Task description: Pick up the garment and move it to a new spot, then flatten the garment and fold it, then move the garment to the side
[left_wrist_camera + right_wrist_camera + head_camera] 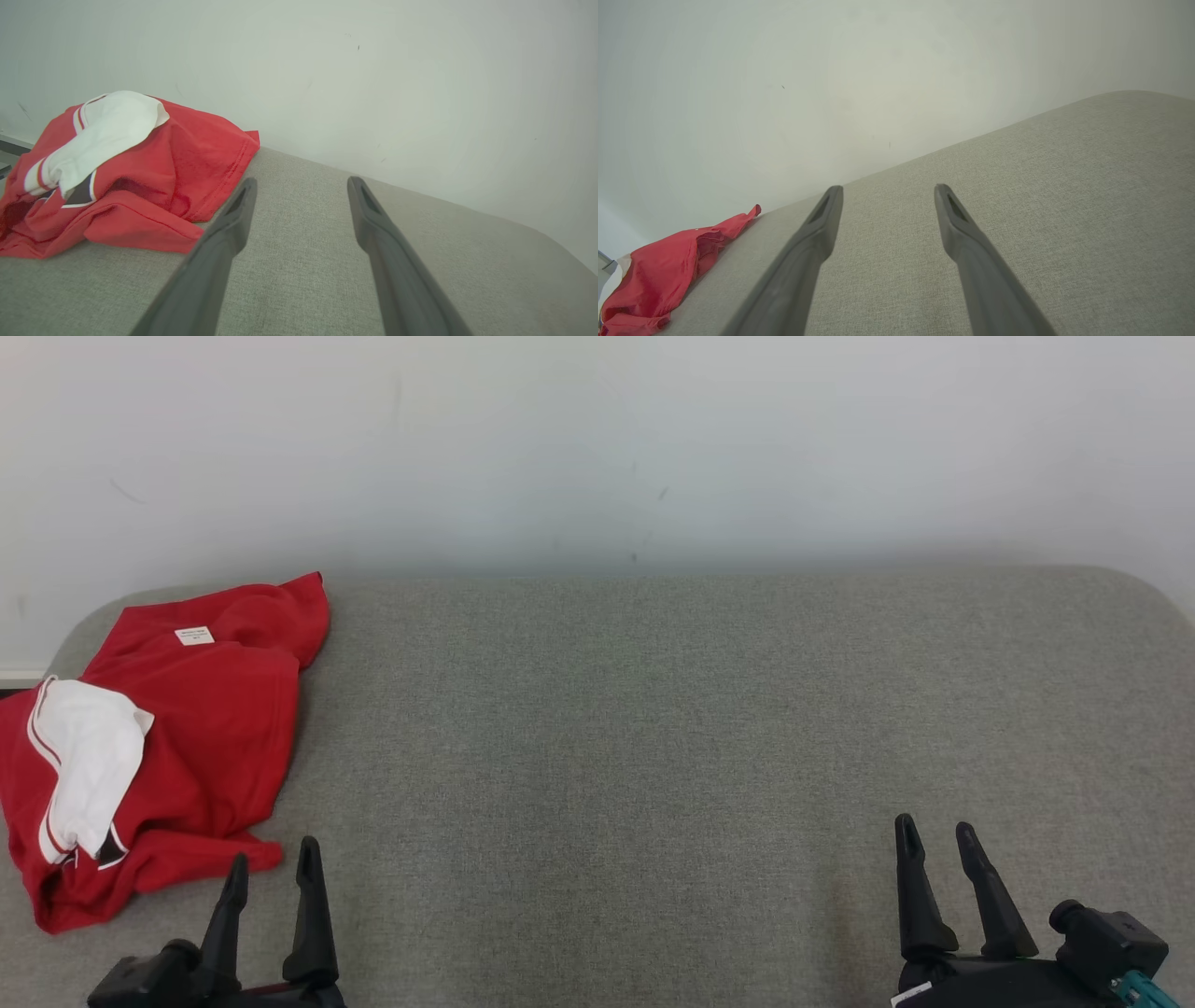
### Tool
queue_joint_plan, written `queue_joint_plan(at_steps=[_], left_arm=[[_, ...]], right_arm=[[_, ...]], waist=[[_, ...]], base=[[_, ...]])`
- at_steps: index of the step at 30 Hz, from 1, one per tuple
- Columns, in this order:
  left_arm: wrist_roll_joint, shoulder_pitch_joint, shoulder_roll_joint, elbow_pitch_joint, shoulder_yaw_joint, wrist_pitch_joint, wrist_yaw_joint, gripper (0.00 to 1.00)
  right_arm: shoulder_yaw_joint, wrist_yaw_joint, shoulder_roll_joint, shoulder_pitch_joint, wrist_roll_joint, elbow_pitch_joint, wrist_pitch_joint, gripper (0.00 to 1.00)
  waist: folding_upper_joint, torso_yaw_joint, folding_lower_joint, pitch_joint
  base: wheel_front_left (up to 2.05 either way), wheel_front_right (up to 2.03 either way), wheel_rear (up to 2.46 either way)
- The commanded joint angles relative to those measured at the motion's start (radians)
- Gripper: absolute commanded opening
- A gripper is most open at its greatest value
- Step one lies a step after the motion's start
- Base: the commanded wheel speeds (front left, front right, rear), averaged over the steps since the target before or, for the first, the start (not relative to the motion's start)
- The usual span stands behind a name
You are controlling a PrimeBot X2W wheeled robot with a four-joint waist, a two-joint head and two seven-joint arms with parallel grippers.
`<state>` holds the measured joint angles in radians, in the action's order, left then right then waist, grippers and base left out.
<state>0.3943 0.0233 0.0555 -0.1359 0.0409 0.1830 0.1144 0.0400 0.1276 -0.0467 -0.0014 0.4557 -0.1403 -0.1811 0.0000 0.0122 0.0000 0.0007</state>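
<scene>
The garment [187,737] is a crumpled red shirt with a white, red-striped sleeve lying on top, heaped at the far left of the grey fabric surface [653,728]. It also lies at the left of the left wrist view, garment [140,186], and low left in the right wrist view, garment [658,275]. My left gripper [273,859] stands open just in front of the garment's near edge, its fingers apart and empty; the left gripper [301,184] aims past the shirt's right side. At the lower right my right gripper [935,831] is open and empty, far from the shirt, and the right gripper [887,191] hovers over bare fabric.
A pale wall [597,448] rises straight behind the grey surface. The surface has rounded far corners, and its left edge runs under the garment. Bare grey fabric stretches from the shirt across to the right side.
</scene>
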Motion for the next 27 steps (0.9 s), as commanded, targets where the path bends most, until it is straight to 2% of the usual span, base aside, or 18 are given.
queue_joint_plan(at_steps=[1,27], left_arm=[[-0.033,-0.007,0.007,0.012,0.005,0.009,0.002,1.0],[-0.231,-0.03,0.015,0.013,0.012,0.061,0.007,1.0]], right_arm=[[-0.003,0.004,-0.005,0.001,-0.029,0.011,-0.011,1.0],[0.004,0.004,-0.005,0.021,-0.236,0.001,-0.062,1.0]], waist=[[0.0,0.0,0.0,-0.001],[0.0,0.004,0.0,-0.009]], base=[[0.0,0.0,0.0],[0.0,0.0,0.0]])
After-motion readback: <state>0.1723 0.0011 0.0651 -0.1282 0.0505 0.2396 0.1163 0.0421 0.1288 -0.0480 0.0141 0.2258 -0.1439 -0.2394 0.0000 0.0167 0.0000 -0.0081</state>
